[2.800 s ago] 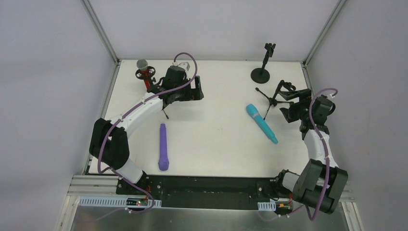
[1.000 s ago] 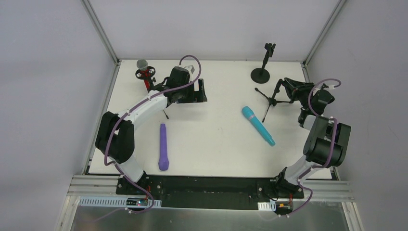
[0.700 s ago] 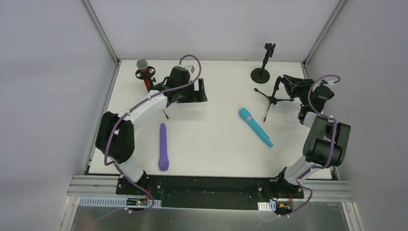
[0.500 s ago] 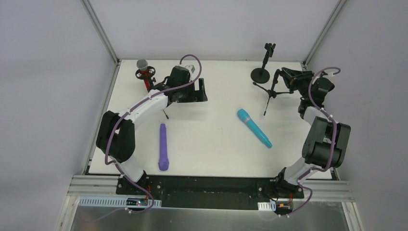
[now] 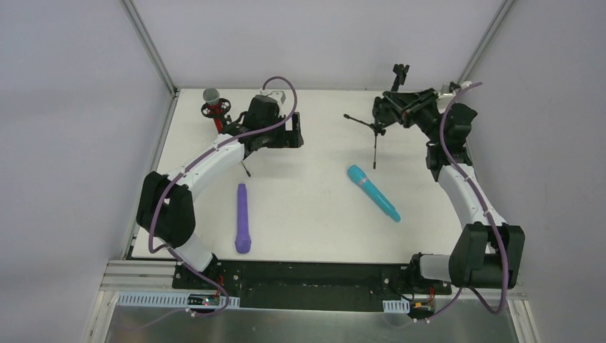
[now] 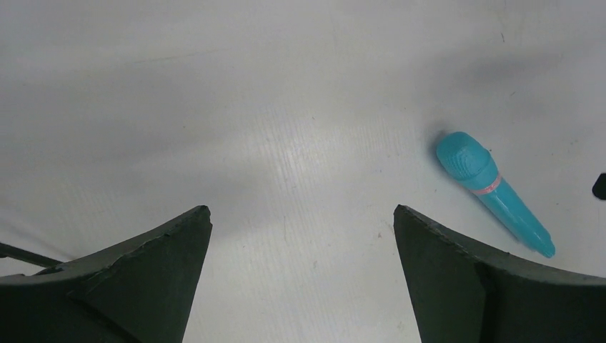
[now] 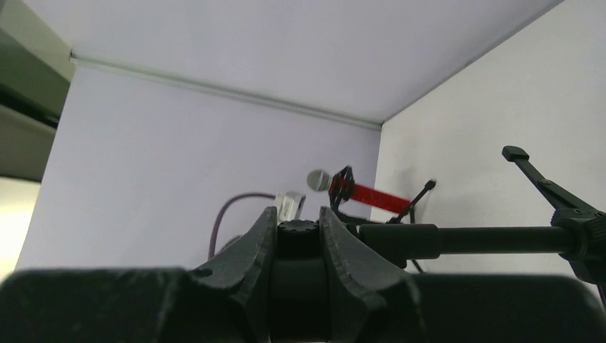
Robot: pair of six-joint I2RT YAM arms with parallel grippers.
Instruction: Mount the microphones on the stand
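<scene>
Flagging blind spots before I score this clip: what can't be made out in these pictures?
- Top view: the base of the round-base stand, hidden behind the right gripper.
- Top view: how the red microphone is clipped in, too small; far off in the right wrist view too.
- Left wrist view: a dark object, cut off by the right edge.
- Right wrist view: the gripped end of the tripod stand, covered by the fingers.

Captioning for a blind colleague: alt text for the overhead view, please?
Seen from above, the right gripper is shut on a small black tripod stand, holding it tilted near the far right of the white table. The red microphone is already mounted at the far left near the open left gripper; the purple microphone and cyan microphone lie flat.
</scene>
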